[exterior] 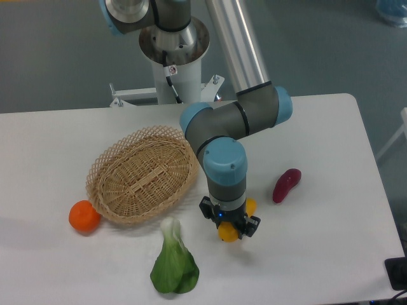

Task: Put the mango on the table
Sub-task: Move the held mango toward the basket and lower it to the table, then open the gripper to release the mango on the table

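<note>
A: Camera view, biggest first: large white rounded-corner tabletop [331, 254], woven oval wicker basket [143, 175], leafy green vegetable [173, 267], then dark two-finger gripper [229, 230].

B: Gripper state?

A: Closed round the smooth yellow-orange oval mango [229, 230], fruit mostly hidden under the wrist. Whether it's touching the tabletop, can't tell, prob just above.

B: Advice?

A: Lower straight, slow, right of basket & vegetable; release only once it rests, else it rolls.

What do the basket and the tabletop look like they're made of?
The basket looks like woven wicker or rattan: tan strands in an open lattice with a looped rim, matte. The table looks like a smooth white laminate or plastic top, with a faint sheen and no visible grain; the exact material isn't certain.
</note>
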